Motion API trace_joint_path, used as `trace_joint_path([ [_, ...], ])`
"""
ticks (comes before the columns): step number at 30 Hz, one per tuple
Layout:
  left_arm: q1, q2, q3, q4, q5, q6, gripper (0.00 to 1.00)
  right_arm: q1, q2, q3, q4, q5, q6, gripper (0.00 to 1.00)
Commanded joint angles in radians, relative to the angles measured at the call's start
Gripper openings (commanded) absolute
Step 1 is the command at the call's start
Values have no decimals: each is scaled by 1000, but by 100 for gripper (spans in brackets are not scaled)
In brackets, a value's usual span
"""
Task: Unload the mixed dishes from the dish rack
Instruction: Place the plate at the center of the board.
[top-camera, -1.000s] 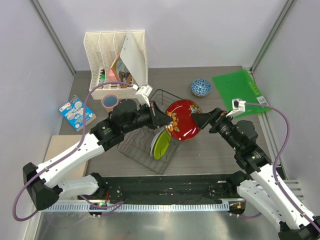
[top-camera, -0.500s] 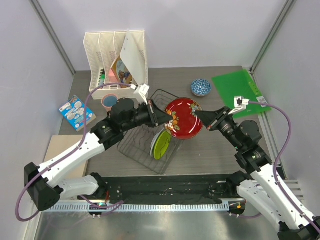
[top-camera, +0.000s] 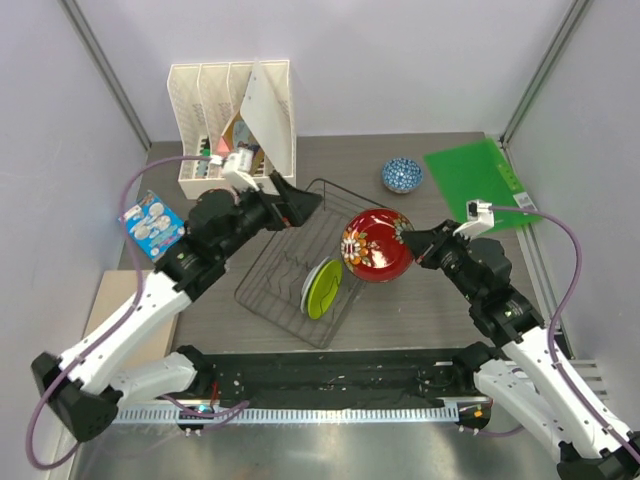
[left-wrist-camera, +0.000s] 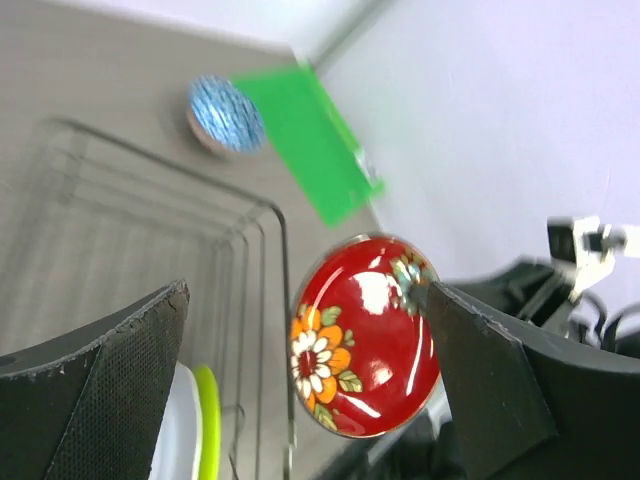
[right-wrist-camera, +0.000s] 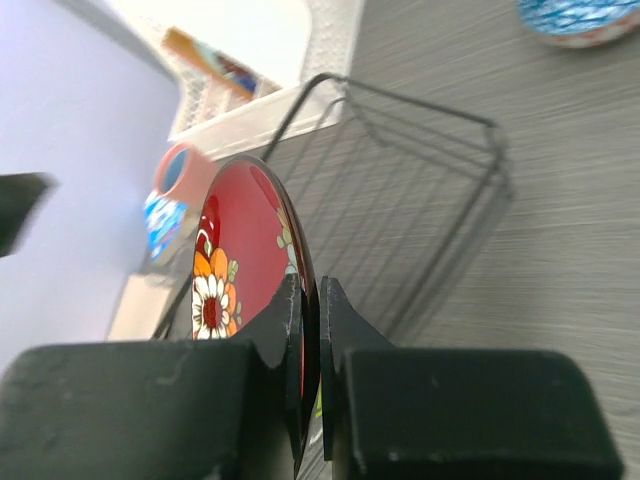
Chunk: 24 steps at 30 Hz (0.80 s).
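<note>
**Red patterned plate gripped on edge at the dish rack's right side**

The right end effector is clamped narrow on the rim of the upright red patterned plate. A green-rimmed plate stands in the near part of the dish rack. The left end effector hangs wide open and empty over the rack's far-left corner. Beyond, a small blue bowl sits on the worktop.

overhead, two wrist close-ups, common red plate

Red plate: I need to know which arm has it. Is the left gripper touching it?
Apart. The top view shows a plain gap between the open left gripper and the red plate, whose rim the right gripper pinches.
</note>
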Motion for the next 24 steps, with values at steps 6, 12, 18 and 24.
trace_joint_path([
  [6,33,-243,-141,0,-224,30,100,-99,69,103,-23,397,68,1],
  [12,33,-329,-200,-43,-243,43,100,-403,187,103,42,194,194,1],
  [18,32,-367,-232,-74,-240,42,100,-595,362,74,169,112,317,1],
  [24,33,-418,-284,-66,-215,13,100,-713,504,16,453,205,305,1],
])
